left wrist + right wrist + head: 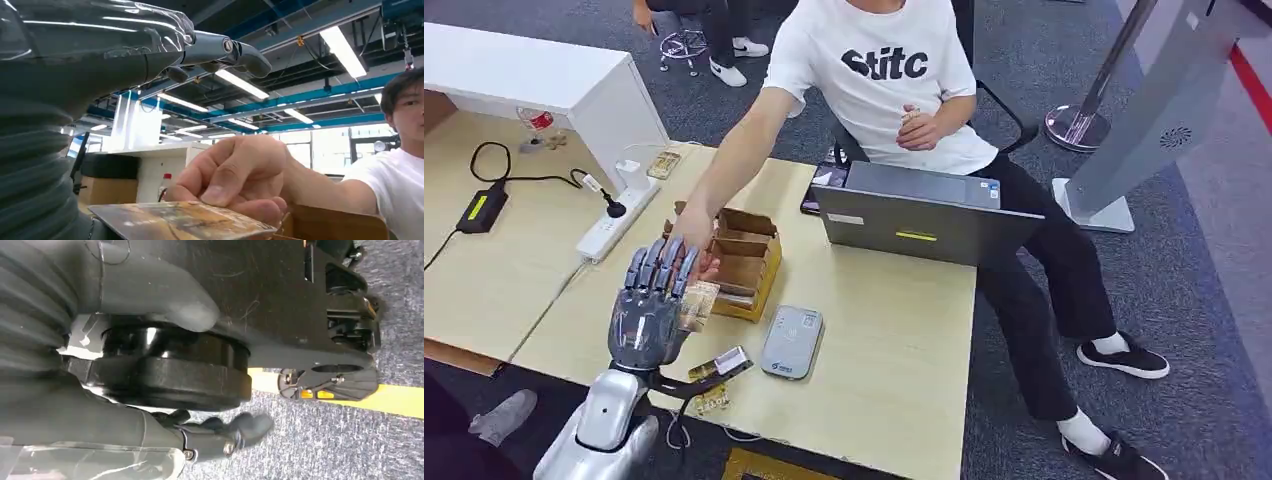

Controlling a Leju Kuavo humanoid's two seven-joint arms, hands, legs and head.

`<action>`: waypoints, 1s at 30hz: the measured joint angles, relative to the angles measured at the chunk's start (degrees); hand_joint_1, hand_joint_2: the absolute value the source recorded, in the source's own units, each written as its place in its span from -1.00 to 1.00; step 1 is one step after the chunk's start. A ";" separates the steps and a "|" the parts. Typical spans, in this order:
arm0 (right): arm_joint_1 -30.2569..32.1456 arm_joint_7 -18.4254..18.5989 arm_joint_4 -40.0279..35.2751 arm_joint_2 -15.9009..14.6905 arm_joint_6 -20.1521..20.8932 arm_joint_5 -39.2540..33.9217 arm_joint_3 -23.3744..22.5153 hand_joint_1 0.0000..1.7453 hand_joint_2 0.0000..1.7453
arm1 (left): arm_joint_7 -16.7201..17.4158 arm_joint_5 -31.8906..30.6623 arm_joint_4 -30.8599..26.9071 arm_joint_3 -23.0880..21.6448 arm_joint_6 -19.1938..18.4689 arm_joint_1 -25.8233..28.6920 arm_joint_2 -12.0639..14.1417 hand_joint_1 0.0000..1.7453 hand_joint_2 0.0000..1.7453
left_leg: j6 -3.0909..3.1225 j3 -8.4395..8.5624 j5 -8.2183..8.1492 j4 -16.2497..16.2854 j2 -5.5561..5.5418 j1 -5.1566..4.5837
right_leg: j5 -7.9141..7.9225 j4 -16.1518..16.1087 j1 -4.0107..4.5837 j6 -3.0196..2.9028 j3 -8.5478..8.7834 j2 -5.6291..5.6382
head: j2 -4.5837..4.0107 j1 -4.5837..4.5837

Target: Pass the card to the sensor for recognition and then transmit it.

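Observation:
My left hand (652,303) is raised over the front of the wooden table (894,370), fingers stretched up. A worn brownish card (698,304) sits at its thumb side, not yet gripped by the hand. In the left wrist view the card (180,220) lies low, and a person's hand (235,175) pinches its far end with thumb on top. That person's hand (690,238) reaches in from across the table. The grey card sensor (792,341) lies flat on the table just right of my hand. My right hand (220,435) hangs beside my body over the carpet, holding nothing, fingers loosely apart.
A cardboard box (744,262) stands right behind my left hand. A grey laptop (921,215) sits at the far edge before the seated person. A white power strip (614,222) and black adapter (482,208) lie left. A small tagged object (722,364) rests near the front edge.

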 joint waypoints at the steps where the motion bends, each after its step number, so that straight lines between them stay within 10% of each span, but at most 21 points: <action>1: -0.04 0.17 0.00 0.04 0.00 0.04 0.09 -1.00 1.00 | 0.00 0.39 0.45 0.13 0.22 -0.31 0.15 -1.00 1.00 | 0.00 -0.01 0.00 0.00 0.00 0.01 | 0.00 0.00 0.00 0.00 0.00 -0.01 | 0.00 0.00; 3: -0.07 0.28 0.00 0.07 0.00 0.11 0.24 -1.00 1.00 | -0.22 1.28 1.18 0.42 0.43 -0.90 0.52 -1.00 1.00 | -0.01 -0.01 0.01 0.00 -0.01 0.01 | 0.00 0.01 0.01 0.00 0.01 -0.01 | 0.00 0.02; 4: -0.08 0.28 0.00 0.07 0.00 0.11 0.35 -1.00 1.00 | -0.67 1.94 1.42 0.68 0.50 -1.06 0.72 -0.40 1.00 | -0.03 -0.02 0.02 0.00 -0.01 0.01 | 0.01 0.01 0.01 -0.01 0.00 -0.01 | 0.00 0.02; 5: -0.07 0.26 0.00 0.09 0.00 0.11 0.39 -1.00 1.00 | -0.90 2.41 1.44 0.92 0.55 -1.10 0.85 0.88 1.00 | -0.03 -0.02 0.02 0.00 0.00 0.01 | 0.01 0.01 0.00 -0.01 0.00 0.00 | 0.00 0.02; 6: -0.07 0.24 0.00 0.09 -0.02 0.11 0.42 -1.00 1.00 | -1.09 3.02 1.44 1.09 0.57 -1.12 0.94 1.00 1.00 | -0.03 -0.02 0.02 0.00 0.00 0.01 | 0.01 0.01 0.01 -0.01 0.00 0.00 | 0.00 0.00; 30: -0.06 0.11 0.00 0.22 -0.39 0.11 0.48 -1.00 1.00 | -4.72 8.52 -0.04 3.61 1.64 -0.16 1.29 1.00 1.00 | -0.03 -0.02 0.02 0.00 -0.01 0.01 | 0.01 0.00 0.00 -0.02 -0.01 -0.01 | 0.00 0.00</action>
